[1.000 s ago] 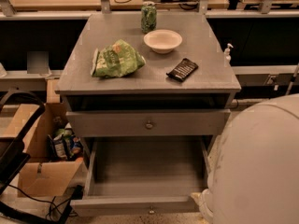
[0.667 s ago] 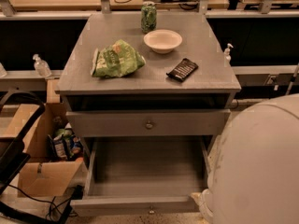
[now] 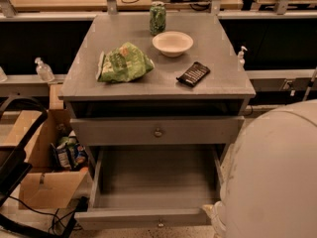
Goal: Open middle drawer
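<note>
The middle drawer [image 3: 157,217] of the grey cabinet stands pulled far out, with its plain grey inside [image 3: 156,175] showing and empty. Its small round knob [image 3: 159,224] is at the centre of the front, near the bottom edge of the view. Above it, another grey drawer front [image 3: 114,131] with a round knob [image 3: 157,132] sits under a dark gap below the cabinet top. My gripper is partly in view. Its fingers and a large white rounded part of my body [image 3: 275,175] show at the lower right, beside the open drawer's right front corner.
On the cabinet top [image 3: 99,86] lie a green chip bag [image 3: 123,63], a white bowl [image 3: 172,42], a green can [image 3: 157,18] and a dark snack bar [image 3: 193,74]. A cardboard box [image 3: 44,182] with packets stands left of the cabinet. Cables run on the floor at the lower left.
</note>
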Robot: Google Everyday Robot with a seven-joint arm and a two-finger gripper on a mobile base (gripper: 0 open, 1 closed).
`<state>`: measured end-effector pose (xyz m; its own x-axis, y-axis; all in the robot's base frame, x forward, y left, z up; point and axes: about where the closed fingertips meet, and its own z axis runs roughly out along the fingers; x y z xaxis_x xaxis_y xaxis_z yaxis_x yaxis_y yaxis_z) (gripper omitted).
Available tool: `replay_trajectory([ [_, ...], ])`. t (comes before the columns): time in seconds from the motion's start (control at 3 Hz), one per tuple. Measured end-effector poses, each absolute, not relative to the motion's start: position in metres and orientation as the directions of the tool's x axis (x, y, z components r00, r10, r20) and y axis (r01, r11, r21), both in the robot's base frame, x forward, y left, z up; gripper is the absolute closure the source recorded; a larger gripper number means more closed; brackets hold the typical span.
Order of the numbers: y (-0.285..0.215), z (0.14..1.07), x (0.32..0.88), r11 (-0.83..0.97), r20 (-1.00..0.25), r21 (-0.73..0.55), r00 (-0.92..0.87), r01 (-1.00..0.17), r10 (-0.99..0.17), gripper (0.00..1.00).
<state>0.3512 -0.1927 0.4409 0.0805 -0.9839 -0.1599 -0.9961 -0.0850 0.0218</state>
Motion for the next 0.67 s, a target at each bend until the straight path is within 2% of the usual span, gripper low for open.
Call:
replay_trajectory([
  [0.67,-0.197,0.438,0.371,-0.078,-0.17,0.015,0.075,-0.997,-0.983,0.0],
])
